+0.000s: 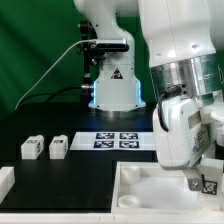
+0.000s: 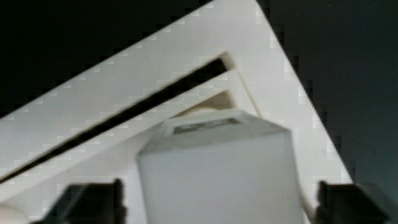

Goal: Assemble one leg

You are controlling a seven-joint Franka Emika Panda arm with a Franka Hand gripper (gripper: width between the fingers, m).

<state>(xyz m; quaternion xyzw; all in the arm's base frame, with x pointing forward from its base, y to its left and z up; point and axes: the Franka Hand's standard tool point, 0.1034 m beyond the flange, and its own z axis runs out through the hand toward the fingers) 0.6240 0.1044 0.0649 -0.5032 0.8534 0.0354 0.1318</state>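
Note:
My gripper (image 2: 214, 205) hangs over the right part of the large white square piece (image 1: 140, 190). Between its dark fingers (image 2: 93, 203) stands one white leg (image 2: 217, 170). The leg's far end reaches a corner of the square piece (image 2: 196, 70). A narrow light strip shows between the leg and each finger, so the jaws stand slightly apart from it. In the exterior view the leg's tag (image 1: 207, 184) shows just under the hand (image 1: 185, 140). Two more legs (image 1: 31, 148) (image 1: 58, 147) lie on the black table at the left.
The marker board (image 1: 116, 140) lies in the middle of the table, before the arm's base (image 1: 112, 90). Another white part (image 1: 5, 181) sits at the exterior view's left edge. A cable runs along the back left.

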